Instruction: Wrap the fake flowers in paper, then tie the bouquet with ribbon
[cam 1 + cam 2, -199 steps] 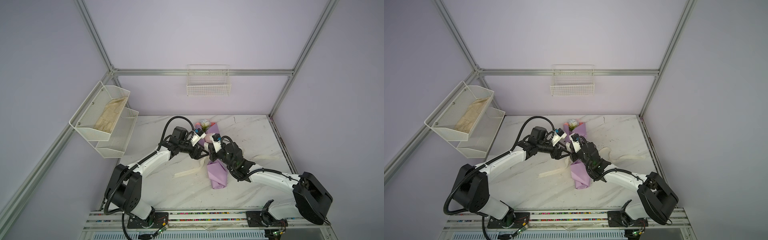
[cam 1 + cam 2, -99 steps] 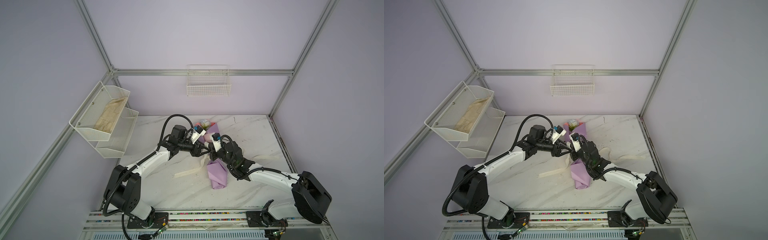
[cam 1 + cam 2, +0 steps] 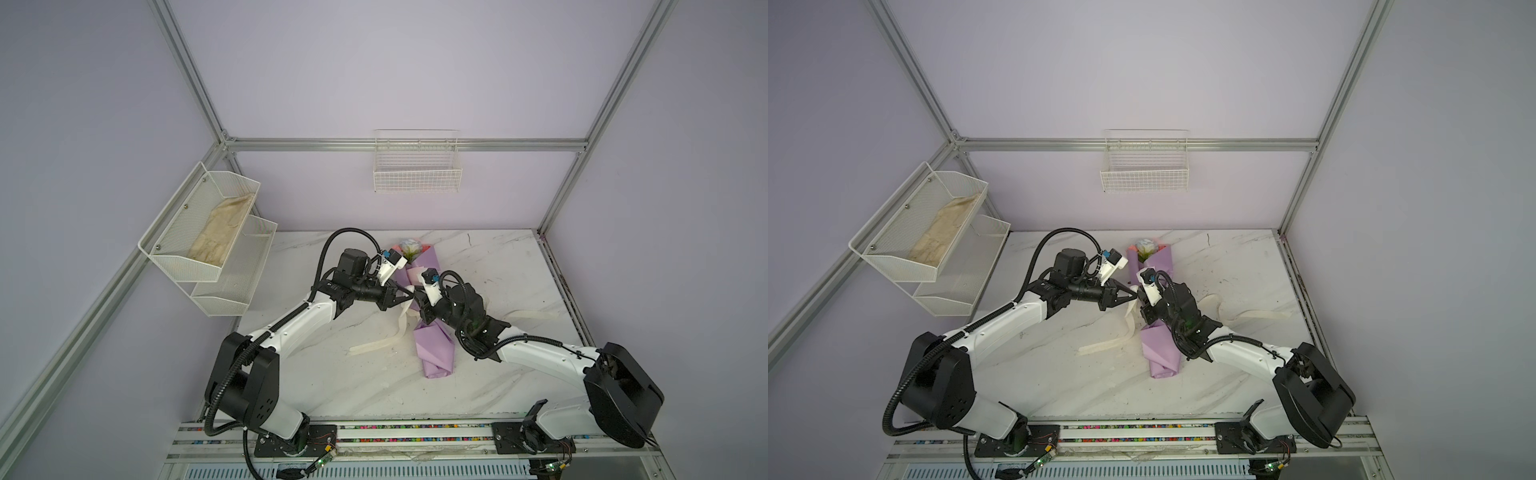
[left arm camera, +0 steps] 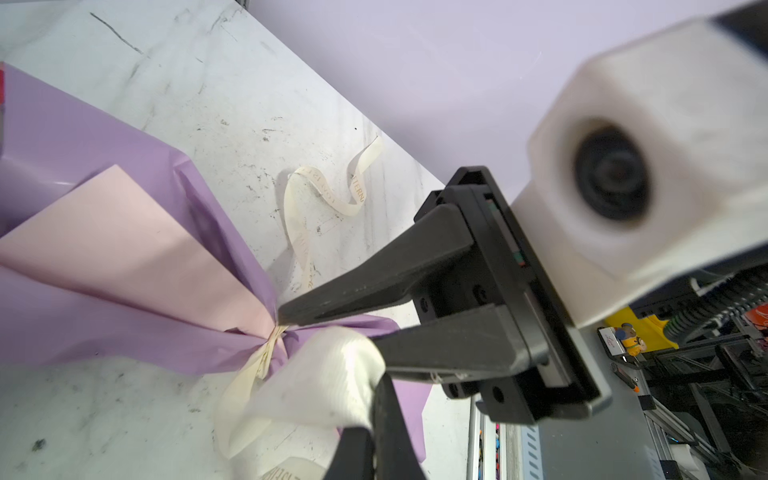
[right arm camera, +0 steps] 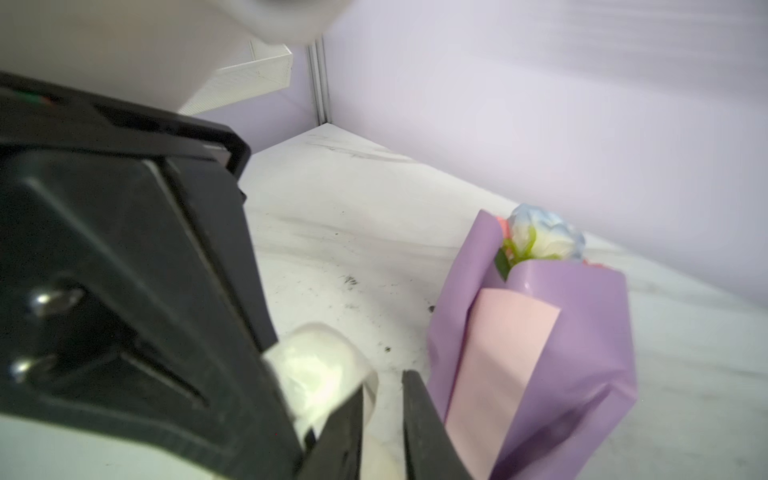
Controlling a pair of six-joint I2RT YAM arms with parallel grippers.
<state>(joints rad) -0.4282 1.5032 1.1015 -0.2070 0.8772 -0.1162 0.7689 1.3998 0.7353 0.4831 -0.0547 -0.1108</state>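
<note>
- bouquet of fake flowers (image 3: 434, 349) lies flat on the desk (image 3: 498, 266). Its cinched waist is right under both sets of fingertips, flower heads beyond them, folded tail back toward the arm bases.
- left gripper (image 3: 1134, 296): fingers (image 4: 390, 424) together, pinching a loop of the cream ribbon (image 4: 324, 374).
- right gripper (image 5: 384, 392): fingers (image 4: 374, 274) apart, nothing clamped. The tips are well above the cinch, and the ribbon runs just beside them.
- my read: mid-knot, loop handed to the left side, knot not tight yet.
- risk: only one pinch holds the loop. The ribbon looks slick, so any pull could slide it out and the wrap around the waist goes slack.
- risk: a hard pull with nothing pinning the bouquet likely drags or rolls it, since it looks light.
- risk: the two sets of fingers are nearly touching, so a small path error means a collision or a tip snagging the lilac wrap (image 4: 83, 137).
- risk: the loose ribbon tails on the desk could catch on a finger as it moves off.
</note>
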